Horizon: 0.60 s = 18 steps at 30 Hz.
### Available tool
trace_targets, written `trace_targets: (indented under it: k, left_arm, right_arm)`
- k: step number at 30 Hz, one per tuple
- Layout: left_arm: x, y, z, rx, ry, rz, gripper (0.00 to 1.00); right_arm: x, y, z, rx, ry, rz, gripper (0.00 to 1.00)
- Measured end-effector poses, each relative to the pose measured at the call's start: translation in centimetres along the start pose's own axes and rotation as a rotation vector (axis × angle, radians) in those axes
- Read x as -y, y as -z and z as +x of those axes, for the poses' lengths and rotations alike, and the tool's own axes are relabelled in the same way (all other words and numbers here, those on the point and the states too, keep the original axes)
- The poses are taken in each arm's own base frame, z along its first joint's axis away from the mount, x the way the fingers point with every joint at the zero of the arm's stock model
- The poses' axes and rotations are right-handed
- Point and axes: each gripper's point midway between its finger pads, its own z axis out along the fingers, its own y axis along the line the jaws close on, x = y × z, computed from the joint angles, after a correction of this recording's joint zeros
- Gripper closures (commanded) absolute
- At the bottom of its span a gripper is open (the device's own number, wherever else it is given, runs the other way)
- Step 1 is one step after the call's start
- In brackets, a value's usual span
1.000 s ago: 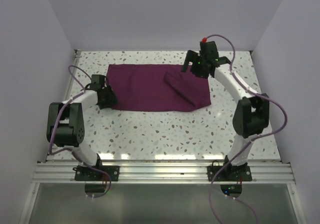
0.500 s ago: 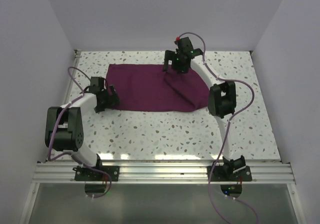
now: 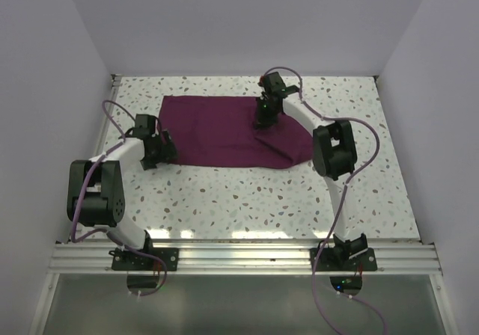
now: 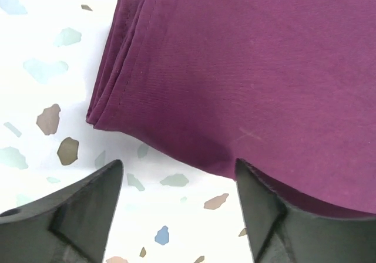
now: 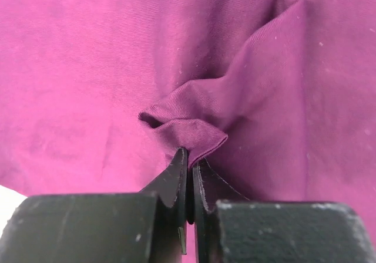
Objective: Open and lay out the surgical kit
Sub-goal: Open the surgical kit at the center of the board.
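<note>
The purple cloth [image 3: 217, 129] lies flat as a folded rectangle. Its long axis runs left to right, and its long sides face toward the arms' bases and away from them. The speckled table [image 3: 247, 193] shows on every side of it, with a narrow strip beyond its far long edge and a broad stretch before its near one.

On the cloth's right half a raised flap runs diagonally from near the far edge down toward the near right corner, which bulges outward. The left short edge shows several stacked layers with a stitched hem.

The right gripper [image 5: 189, 157] is over the upper end of that flap, just inside the cloth's far edge. Its jaws are clenched on a small puckered ridge of the fabric.

The left gripper [image 4: 179, 169] sits at the cloth's near left corner. Its jaws are spread wide and released, with only the cloth's edge and bare table between its fingers [image 4: 88, 204].
</note>
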Motion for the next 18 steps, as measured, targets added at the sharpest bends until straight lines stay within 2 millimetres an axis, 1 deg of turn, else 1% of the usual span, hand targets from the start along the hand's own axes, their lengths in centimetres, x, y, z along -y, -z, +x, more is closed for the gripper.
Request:
trace_targets:
  k: [1, 2, 4, 6, 8, 10, 13, 14, 16, 17, 18]
  left_arm:
    - [0.0, 0.1, -0.1, -0.004, 0.000, -0.002, 0.27]
    - [0.1, 0.3, -0.2, -0.003, 0.002, -0.002, 0.36]
    - [0.3, 0.6, -0.7, 0.001, 0.004, -0.001, 0.49]
    - [0.6, 1.3, -1.5, 0.012, 0.010, 0.000, 0.54]
    - [1.1, 2.2, -3.0, 0.047, 0.010, 0.006, 0.59]
    - [1.7, 3.5, -4.6, 0.092, 0.015, 0.014, 0.65]
    - [2.4, 5.7, -7.1, 0.170, 0.023, 0.023, 0.69]
    - [2.5, 6.4, -7.9, 0.195, 0.026, 0.025, 0.70]
    - [2.7, 7.6, -9.0, 0.234, 0.032, 0.024, 0.73]
    - [2.8, 8.1, -9.5, 0.255, 0.038, 0.023, 0.73]
    - [2.8, 8.7, -9.9, 0.271, 0.043, 0.021, 0.73]
  right_arm:
    - [0.0, 0.5, 0.0, 0.005, 0.003, -0.001, 1.00]
    - [-0.1, 0.9, -0.1, 0.009, 0.007, -0.003, 1.00]
    - [-0.3, 1.7, -0.2, 0.018, 0.014, -0.007, 1.00]
    - [-0.6, 2.8, -0.5, 0.033, 0.021, -0.013, 1.00]
    - [-1.3, 4.2, -1.1, 0.054, 0.030, -0.027, 1.00]
    - [-2.6, 6.2, -1.6, 0.079, 0.042, -0.062, 1.00]
    - [-5.4, 9.8, -1.9, 0.116, 0.078, -0.145, 1.00]
    - [-6.5, 11.0, -1.6, 0.119, 0.101, -0.171, 1.00]
    - [-8.9, 13.0, 0.0, 0.111, 0.160, -0.221, 1.00]
    - [-10.3, 13.9, 1.5, 0.097, 0.199, -0.245, 1.00]
    - [-11.6, 14.5, 3.5, 0.070, 0.241, -0.263, 1.00]
